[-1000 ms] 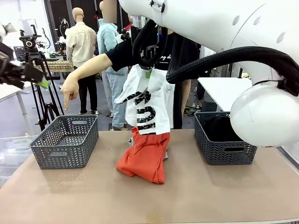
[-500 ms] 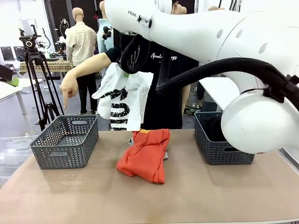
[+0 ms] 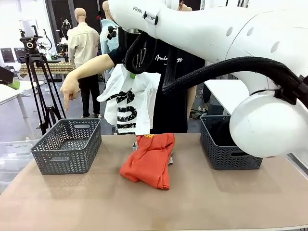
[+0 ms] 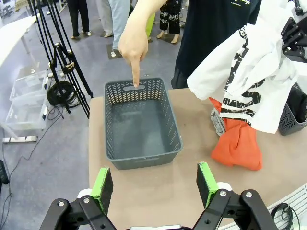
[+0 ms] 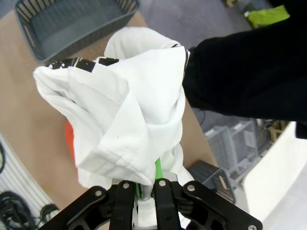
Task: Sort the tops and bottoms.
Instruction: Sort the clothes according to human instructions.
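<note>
Gripping: the right gripper (image 5: 144,184) is clamped on a bunched fold of the white tee (image 3: 129,103), with a strip of green pad showing beside the cloth.
White tee: hangs in the air from that grip, clear of the table (image 3: 216,202), above and behind the orange top, its black print towards the front camera.
Orange top (image 3: 149,161): lies crumpled on the table, between the two baskets.
Grey top (image 4: 217,122): a small grey edge shows from under the orange top. The remainder is hidden.
Left gripper (image 4: 154,179): jaws spread wide with nothing between the green pads (image 4: 102,184). It hovers above the near part of the table, looking down on the left basket.
Left basket (image 3: 67,154): dark grey lattice, standing on the table's left side.
Right basket (image 3: 231,154): same make, standing on the table's right side with dark cloth (image 3: 224,132) inside.
Person's hand (image 3: 71,91): the index finger points straight down at the far rim of the left basket. Whether it touches the rim cannot be told.
</note>
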Robot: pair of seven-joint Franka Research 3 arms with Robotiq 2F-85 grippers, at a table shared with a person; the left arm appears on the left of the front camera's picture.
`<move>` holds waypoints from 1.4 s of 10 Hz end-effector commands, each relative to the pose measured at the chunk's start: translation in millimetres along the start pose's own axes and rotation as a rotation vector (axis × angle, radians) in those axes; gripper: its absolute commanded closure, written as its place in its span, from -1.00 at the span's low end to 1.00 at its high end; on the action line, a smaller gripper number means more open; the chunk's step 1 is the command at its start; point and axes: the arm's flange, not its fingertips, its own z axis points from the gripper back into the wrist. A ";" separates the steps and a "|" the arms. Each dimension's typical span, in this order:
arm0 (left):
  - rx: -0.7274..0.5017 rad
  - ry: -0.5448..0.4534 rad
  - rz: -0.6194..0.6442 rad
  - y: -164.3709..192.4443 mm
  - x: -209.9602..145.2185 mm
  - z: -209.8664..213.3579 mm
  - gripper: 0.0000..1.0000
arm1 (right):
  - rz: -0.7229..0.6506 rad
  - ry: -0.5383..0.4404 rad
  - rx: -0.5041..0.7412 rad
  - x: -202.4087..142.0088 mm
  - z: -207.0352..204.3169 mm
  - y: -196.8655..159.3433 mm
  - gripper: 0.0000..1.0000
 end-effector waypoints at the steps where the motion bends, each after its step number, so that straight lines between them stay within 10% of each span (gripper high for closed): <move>1: 0.003 -0.005 -0.003 0.7 0.1 1.5 -0.83 | -0.046 -0.052 -0.116 75.8 13.9 4.5 1.00; 7: 0.003 -0.005 -0.003 0.7 0.1 1.5 -0.83 | 0.018 -0.270 0.000 236.4 -3.8 -14.7 1.00; 8: 0.003 -0.005 -0.003 0.7 0.1 1.5 -0.83 | 0.000 -0.213 -0.052 58.7 -38.7 54.1 1.00; 12: 0.003 -0.005 -0.003 0.7 0.1 1.5 -0.83 | 0.000 -0.227 -0.037 60.1 -44.1 53.6 1.00; 14: 0.003 -0.005 -0.003 0.7 0.1 1.5 -0.83 | -0.083 -0.326 -0.168 135.1 -29.6 72.8 1.00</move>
